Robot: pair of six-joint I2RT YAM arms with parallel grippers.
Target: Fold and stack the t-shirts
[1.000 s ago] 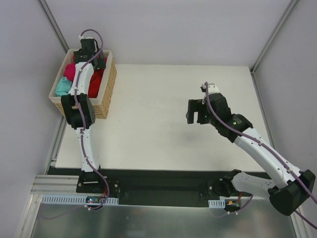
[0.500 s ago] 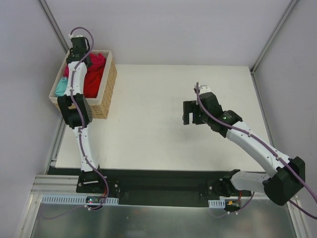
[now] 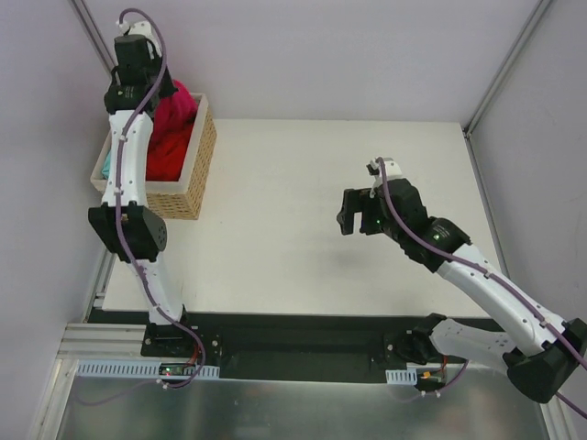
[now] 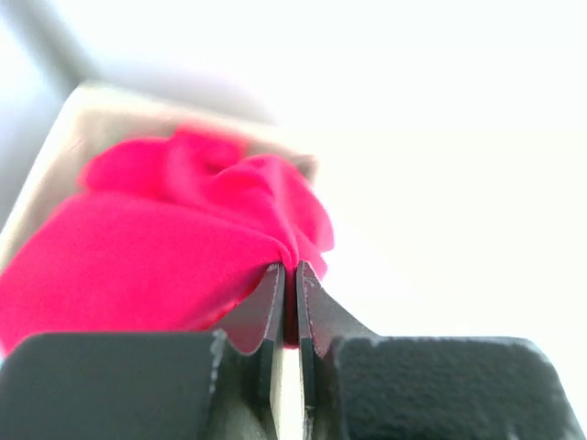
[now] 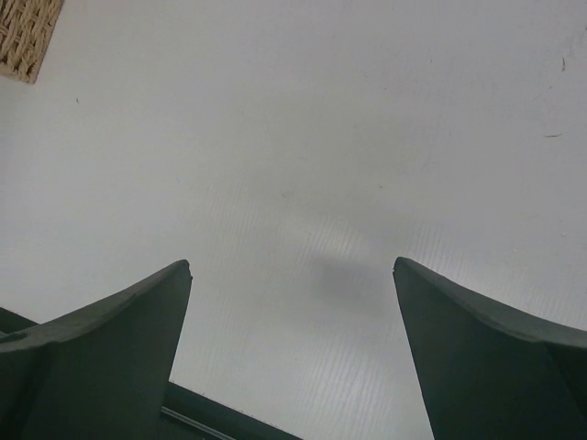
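As fingers (image 4: 261,321) pinch, t-shirt (image 4: 165,266) hangs down — seemingly

You see your right gripper (image 5: 292,263) with its two dark fingers (image 5: 110,348) spread wide over the white table (image 5: 367,110). A soft shadow (image 5: 335,270) lies between them. A bit of woven basket (image 5: 23,37) sits far from the table's dark edge.

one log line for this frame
left tool: shut on magenta-pink t-shirt, above wicker basket | right tool: open, over table | folded: none visible
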